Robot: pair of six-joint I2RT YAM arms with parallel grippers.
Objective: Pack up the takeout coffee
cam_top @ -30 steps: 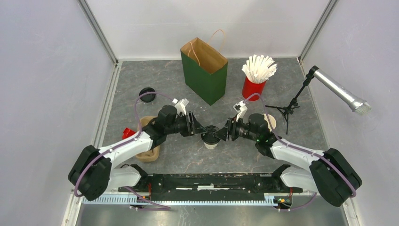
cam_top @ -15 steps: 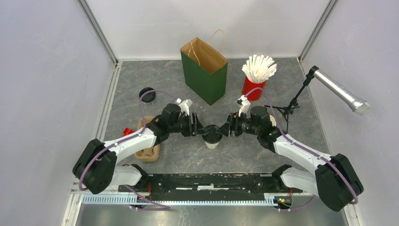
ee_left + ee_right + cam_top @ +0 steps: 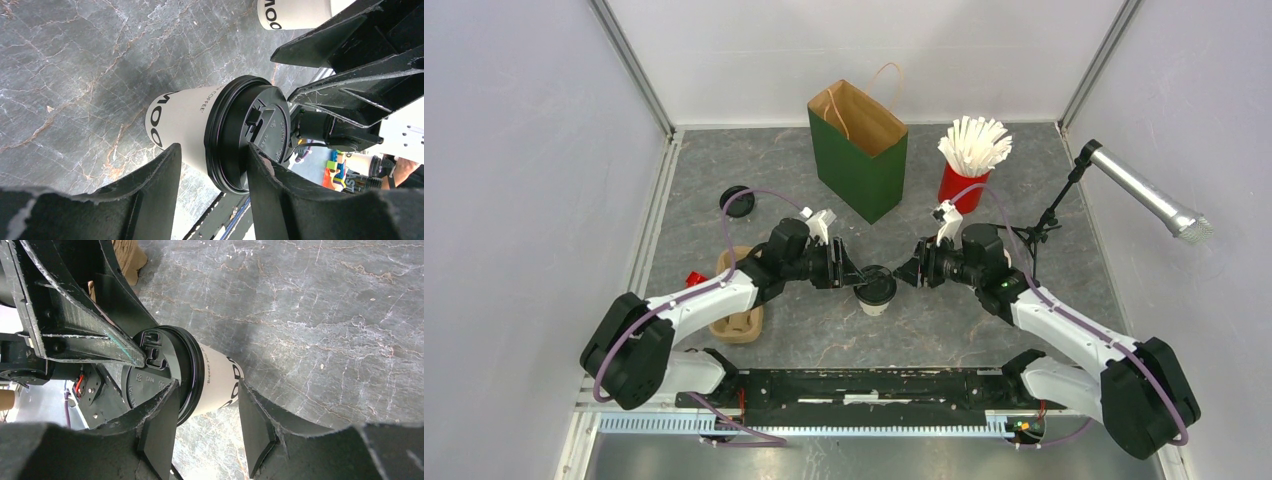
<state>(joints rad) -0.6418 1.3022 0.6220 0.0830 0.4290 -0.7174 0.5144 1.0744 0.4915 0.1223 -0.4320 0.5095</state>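
While the lidded cup (image 3: pixel 873 306) stands upright on the grey marbled table (image 3: pixel 944 330), in the open stretch between the two arms and well in front of the green bag (image 3: pixel 861 165), both grippers can come at it from opposite sides. Each wrist is rolled so that its fingers part up and down rather than sideways. The left gripper (image 3: pixel 852 275) is about half open and clamps nothing. One finger (image 3: pixel 75 325) reaches over the black lid (image 3: pixel 876 287) with its tip by the sip hole, and the other sits lower, beside the white wall. That arrangement looks meant to press the lid home or steady the cup, though I cannot tell how hard it bears down. The right gripper (image 3: pixel 906 274) is likewise about half open and empty, its tips just short of the lid's rim in the overhead view. A second cup (image 3: pixel 295 12) shows beyond, its top out of frame. A spare lid (image 3: pixel 737 202) lies well apart at the left, beyond the pulp carrier (image 3: pixel 736 328). By my reading, capping is the step in hand and nothing is packed yet.
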